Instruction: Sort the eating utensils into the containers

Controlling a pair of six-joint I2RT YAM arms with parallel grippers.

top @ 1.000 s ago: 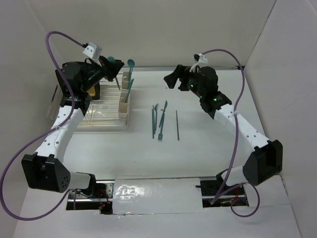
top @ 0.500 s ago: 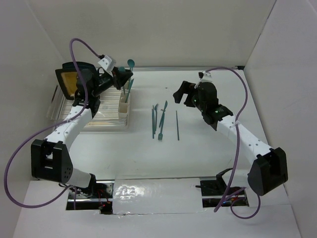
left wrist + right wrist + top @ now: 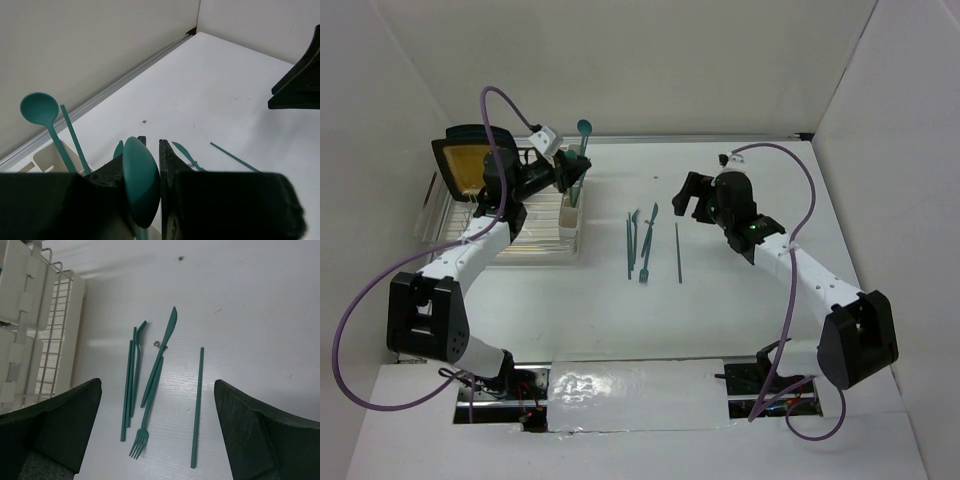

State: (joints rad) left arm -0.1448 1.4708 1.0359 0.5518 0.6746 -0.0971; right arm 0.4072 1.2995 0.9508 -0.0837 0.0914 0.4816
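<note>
done: standing spoon [image 3: 39, 107] in cream containers [image 3: 569, 213] | now: left claw [image 3: 151, 145] pinching second spoon [image 3: 141, 180] just above them | right claw [image 3: 686, 196] wide open, empty | todo: knife [image 3: 165, 347], fork [image 3: 145, 427], sticks [image 3: 197, 405] loose on table [image 3: 250, 300], so early days imo

Utensils [image 3: 168, 337]: smooth teal plastic. Containers [image 3: 568, 215]: cream plastic. Table [image 3: 250, 315]: smooth, faint sheen.

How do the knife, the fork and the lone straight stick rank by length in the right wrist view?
1. straight stick, longest.
2. knife and fork: they look about equally long, so I cannot rank those two.
</note>
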